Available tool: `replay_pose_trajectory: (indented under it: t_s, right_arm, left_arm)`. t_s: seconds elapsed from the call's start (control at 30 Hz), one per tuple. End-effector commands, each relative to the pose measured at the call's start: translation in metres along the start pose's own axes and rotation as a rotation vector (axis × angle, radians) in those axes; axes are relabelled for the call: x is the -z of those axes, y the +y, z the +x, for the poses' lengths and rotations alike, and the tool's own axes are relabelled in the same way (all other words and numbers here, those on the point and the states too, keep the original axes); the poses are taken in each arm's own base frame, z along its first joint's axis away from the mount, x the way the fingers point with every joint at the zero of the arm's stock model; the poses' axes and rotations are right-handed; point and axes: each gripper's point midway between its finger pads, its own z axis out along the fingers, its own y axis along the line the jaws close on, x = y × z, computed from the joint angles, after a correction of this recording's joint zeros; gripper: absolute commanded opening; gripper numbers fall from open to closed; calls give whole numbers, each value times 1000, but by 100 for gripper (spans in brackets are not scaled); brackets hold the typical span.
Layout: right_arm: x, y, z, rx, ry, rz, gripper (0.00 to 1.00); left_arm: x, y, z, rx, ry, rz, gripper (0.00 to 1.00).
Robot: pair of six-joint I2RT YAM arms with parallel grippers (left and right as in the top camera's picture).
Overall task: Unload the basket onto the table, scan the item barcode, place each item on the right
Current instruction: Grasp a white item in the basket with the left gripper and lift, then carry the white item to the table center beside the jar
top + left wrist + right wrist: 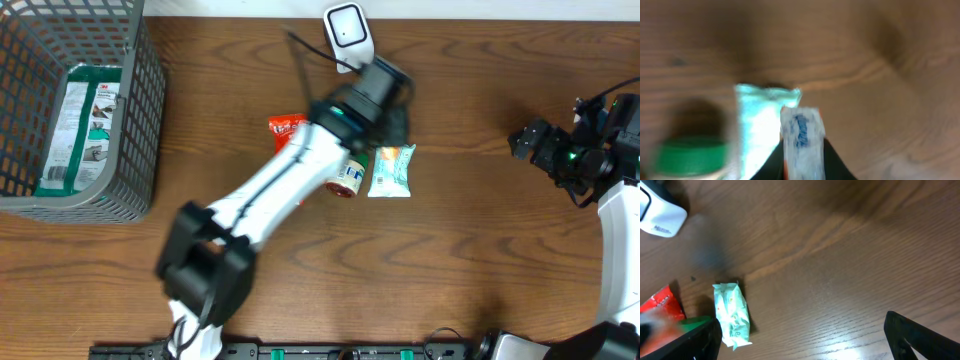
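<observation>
- a grey basket (140, 120) holding a flat box (80, 130) stands far left of the white scanner (347, 32).
- a red packet (285, 127) lies on the tabletop (480, 250), left of the scanner and nearer the robot.
- the left gripper (802, 155), close in front of the scanner, is clamped on a small white packet (801, 135) with blue print.
- a green-capped bottle (690, 155) and a mint packet (390, 170) lie below it.
- the right gripper (800, 335) hangs far right of the scanner, jaws wide apart, holding nothing.
</observation>
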Motion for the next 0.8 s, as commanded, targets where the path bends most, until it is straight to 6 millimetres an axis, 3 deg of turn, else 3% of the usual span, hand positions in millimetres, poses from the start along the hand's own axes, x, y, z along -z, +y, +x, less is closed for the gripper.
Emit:
replay_pose_trajectory:
  t_s: [0.0,0.07,0.23,0.47,0.6,0.77]
  right_arm:
    - [-10,1,10,-26,45,-20,99]
    - [-12,1,10,-27,52,-19,99]
    - [-13,3,11,-20,55,-22,99]
    - [-14,4,11,-20,56,-22,99]
    - [-14,4,12,-18,57,-23,99]
    - [-14,4,12,-17,56,-20,99]
  left_arm:
    - [-38,-15,24,-75,14,-11,8]
    - [-45,-4,25,-92,-9,-83,8]
    - [-40,28,11,-188,-38,-204,8]
    - [-34,70,1,-130,-6,-275,8]
    - [-31,86,4,-110,27,-305,8]
    - [-30,90,10,-131,55,-318,8]
